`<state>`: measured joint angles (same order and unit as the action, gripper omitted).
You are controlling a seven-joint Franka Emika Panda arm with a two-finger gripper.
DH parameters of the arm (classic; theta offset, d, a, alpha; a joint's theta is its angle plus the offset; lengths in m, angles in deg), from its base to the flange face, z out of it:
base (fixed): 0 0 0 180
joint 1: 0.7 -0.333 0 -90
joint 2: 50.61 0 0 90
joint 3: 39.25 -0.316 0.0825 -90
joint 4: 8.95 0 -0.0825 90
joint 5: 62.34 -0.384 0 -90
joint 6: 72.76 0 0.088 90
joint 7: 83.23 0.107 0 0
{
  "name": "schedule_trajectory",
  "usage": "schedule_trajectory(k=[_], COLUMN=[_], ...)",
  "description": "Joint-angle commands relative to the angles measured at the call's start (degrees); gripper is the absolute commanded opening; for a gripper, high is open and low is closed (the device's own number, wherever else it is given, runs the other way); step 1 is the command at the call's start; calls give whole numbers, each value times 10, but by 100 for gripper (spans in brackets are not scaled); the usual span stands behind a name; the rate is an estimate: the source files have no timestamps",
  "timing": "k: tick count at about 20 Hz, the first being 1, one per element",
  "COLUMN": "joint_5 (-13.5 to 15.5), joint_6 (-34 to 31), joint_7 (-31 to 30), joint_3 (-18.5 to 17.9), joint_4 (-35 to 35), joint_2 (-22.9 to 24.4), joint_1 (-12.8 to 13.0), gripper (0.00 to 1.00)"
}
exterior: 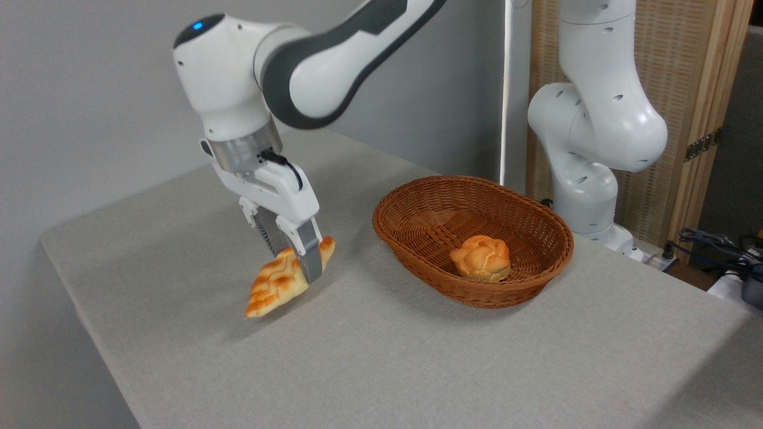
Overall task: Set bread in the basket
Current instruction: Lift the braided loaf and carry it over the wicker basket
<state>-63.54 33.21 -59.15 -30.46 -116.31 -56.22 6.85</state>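
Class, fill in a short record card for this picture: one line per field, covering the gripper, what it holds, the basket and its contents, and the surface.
gripper: jaws shut on the bread, tilted
bread: braided loaf, lifted off the table, one pointed end hanging lower
basket: oval brown wicker, right of the gripper, resting on the table
in basket: small round bun
table: grey cloth surface
task state: loaf not yet in basket
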Motion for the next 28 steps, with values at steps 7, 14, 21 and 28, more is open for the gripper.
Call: schedule_trajectory(k=[7, 14, 21, 28], joint_5=[-6, -5, -15, -15], joint_6=[-201, -232, -197, -183], joint_7=[174, 205, 201, 200], joint_3=[-75, -94, -95, -95], joint_4=[46, -165, -270, -278], joint_2=[94, 299, 309, 293], joint_1=[2, 54, 107, 107], gripper=[37, 41, 74, 100])
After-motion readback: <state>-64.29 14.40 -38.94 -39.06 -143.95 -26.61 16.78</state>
